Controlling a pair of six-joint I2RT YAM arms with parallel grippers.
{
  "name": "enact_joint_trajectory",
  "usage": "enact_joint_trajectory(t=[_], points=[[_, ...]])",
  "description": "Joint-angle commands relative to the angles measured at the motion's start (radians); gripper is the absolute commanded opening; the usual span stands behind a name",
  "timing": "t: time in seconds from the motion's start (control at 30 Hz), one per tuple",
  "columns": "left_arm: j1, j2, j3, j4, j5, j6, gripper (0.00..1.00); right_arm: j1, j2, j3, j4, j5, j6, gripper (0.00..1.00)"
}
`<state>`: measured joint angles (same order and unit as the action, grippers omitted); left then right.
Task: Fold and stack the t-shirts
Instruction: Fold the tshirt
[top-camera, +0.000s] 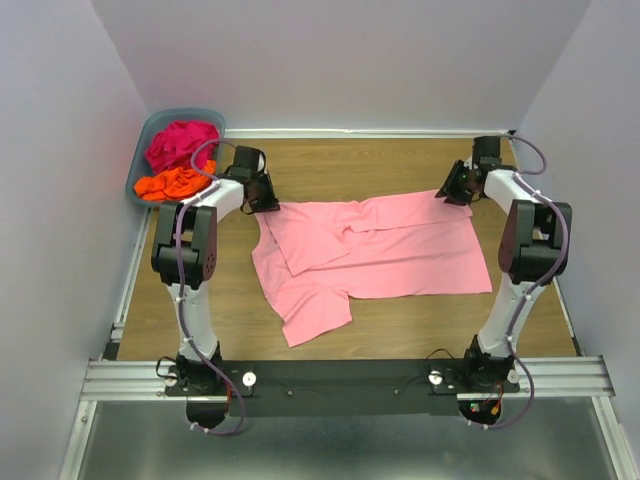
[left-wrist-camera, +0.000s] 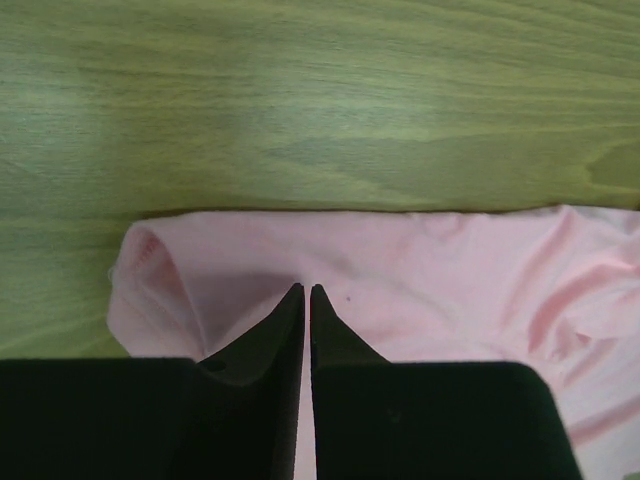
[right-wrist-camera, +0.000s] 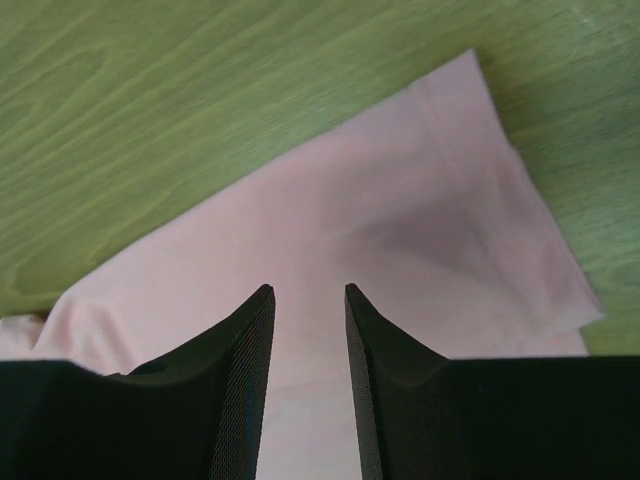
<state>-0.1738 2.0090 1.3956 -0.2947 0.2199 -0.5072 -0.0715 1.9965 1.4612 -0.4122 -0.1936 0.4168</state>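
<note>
The light pink t-shirt lies spread on the wooden table, one sleeve folded over its body and another part hanging toward the near edge. My left gripper is at its far left corner. In the left wrist view its jaws are closed to a thin slit on the pink cloth. My right gripper is at the far right corner. In the right wrist view it is open just above the cloth. The magenta t-shirt and the orange t-shirt lie crumpled in the basket.
The grey-blue plastic basket stands at the far left corner against the wall. White walls close in the table on three sides. Bare wood shows between the shirt and the arm bases.
</note>
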Motion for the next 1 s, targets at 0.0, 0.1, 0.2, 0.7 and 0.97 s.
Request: enact_joint_trajectory(t=[0.0,0.1,0.2,0.7,0.97], points=[[0.017,0.062,0.045,0.009,-0.053,-0.019,0.12,-0.034,0.091,0.048,-0.014,0.04,0.004,0.42],[0.036,0.106,0.069,0.005,-0.063,-0.024,0.12,-0.071,0.139,0.065,-0.004,0.04,0.017,0.42],[0.053,0.143,0.106,-0.003,-0.062,-0.024,0.11,-0.116,0.186,0.076,0.003,0.039,0.03,0.42],[0.085,0.323,0.477,-0.07,0.05,-0.036,0.19,-0.185,0.285,0.263,0.003,-0.067,0.01,0.48],[0.065,-0.058,0.21,-0.041,-0.028,-0.025,0.74,-0.185,-0.086,0.04,-0.019,0.0,-0.036,0.73]])
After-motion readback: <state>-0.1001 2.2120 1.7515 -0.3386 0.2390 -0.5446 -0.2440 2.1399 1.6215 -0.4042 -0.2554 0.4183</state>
